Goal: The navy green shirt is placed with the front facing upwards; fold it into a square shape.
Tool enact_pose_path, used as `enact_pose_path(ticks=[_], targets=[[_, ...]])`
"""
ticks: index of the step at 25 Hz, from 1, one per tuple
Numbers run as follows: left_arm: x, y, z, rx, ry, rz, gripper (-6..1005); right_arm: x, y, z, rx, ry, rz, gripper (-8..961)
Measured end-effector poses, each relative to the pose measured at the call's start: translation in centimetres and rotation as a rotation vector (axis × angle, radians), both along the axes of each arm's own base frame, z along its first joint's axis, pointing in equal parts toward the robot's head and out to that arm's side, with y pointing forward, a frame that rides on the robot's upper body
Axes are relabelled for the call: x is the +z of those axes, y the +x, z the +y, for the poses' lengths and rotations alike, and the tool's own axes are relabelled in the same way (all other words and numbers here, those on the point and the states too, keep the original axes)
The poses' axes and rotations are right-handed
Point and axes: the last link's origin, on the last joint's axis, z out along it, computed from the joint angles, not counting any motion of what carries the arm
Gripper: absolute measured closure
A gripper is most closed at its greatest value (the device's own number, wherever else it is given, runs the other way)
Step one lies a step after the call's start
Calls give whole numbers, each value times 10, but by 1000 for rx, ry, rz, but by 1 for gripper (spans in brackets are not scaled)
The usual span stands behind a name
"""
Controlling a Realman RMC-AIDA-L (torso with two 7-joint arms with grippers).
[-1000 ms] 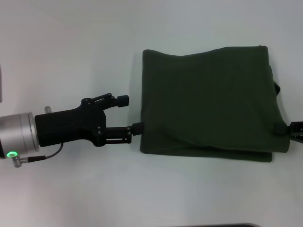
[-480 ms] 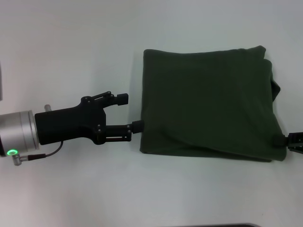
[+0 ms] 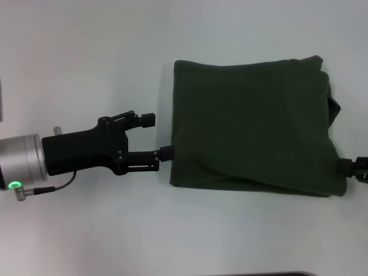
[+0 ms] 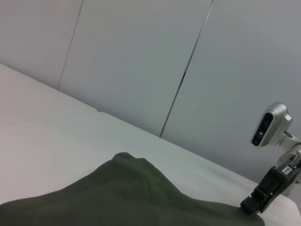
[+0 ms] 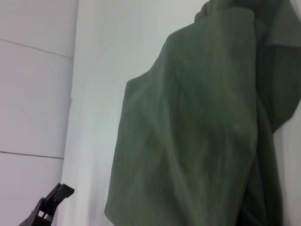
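The navy green shirt (image 3: pixel 253 129) lies folded into a rough rectangle, right of the surface (image 3: pixel 86 52) centre, long axis running left-right. The left gripper (image 3: pixel 158 137) sits level at the shirt's left edge, jaws spread, lower finger touching the cloth and upper one clear of it. The right gripper (image 3: pixel 353 168) barely shows at the shirt's right front corner; can't tell if it pinches. Both ends flanked, the left gripper shows whole, so any tidy-up likely starts there.

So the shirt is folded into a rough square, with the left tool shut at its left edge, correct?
Not quite: the left tool is open, one finger touching the shirt's left edge and the other spread apart, as the head view shows. The shirt is folded into a rough square.
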Motion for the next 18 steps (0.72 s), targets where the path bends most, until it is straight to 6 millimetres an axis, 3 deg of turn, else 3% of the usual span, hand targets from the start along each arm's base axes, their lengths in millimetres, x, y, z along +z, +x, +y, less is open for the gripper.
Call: enact_pose_path(ticks=[6, 10, 13, 18], targets=[[2, 0, 2, 3, 11, -3, 57, 23, 6, -5, -2, 112, 20, 720], [4, 1, 4, 5, 21, -7, 57, 47, -1, -8, 81, 242, 72, 647], [3, 3, 6, 0, 22, -8, 57, 54, -13, 2, 175, 326, 100, 563], [3, 7, 10, -8, 28, -17, 57, 43, -34, 32, 258, 363, 115, 355]])
